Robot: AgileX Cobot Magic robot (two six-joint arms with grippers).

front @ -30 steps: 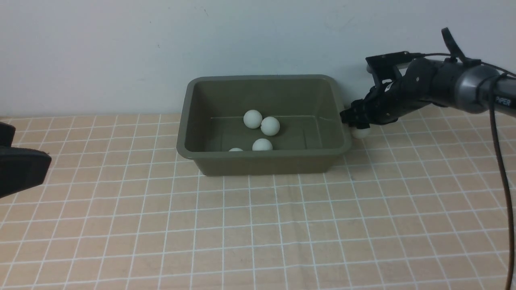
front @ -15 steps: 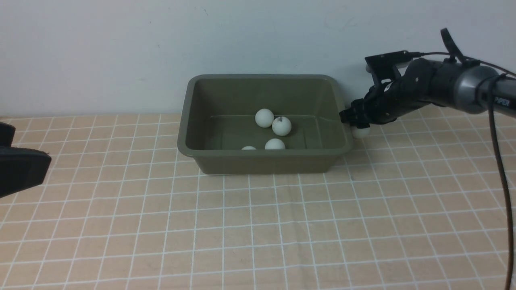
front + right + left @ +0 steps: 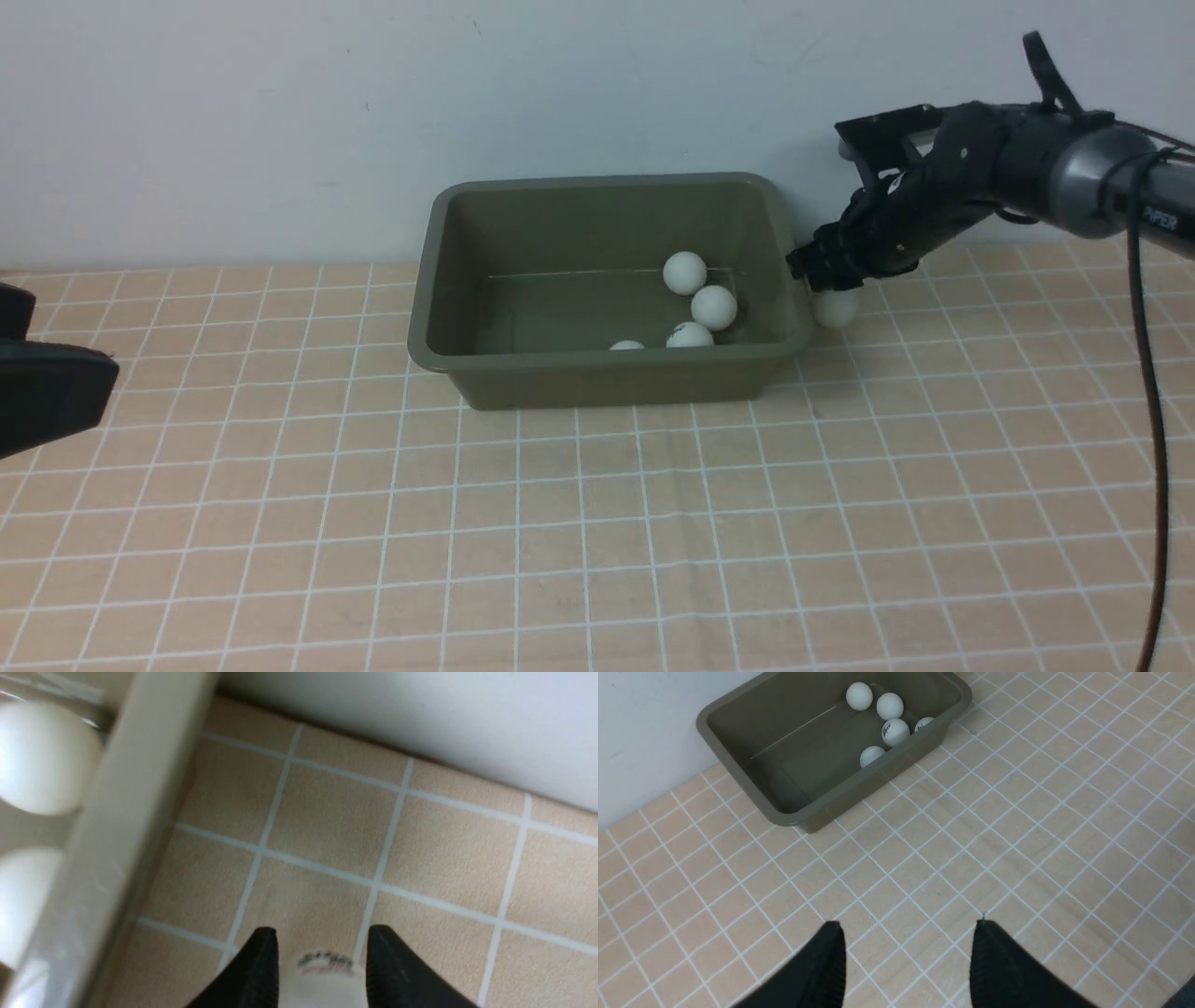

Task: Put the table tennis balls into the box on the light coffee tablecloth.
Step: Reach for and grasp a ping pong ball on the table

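Across the light coffee tablecloth, fine white grid; pale wall rising behind. Olive box sits near wall, five white balls inside. Just beside its right side: right gripper, jaws partly apart, closed around one white ball. Left gripper: jaws well apart, nothing between.
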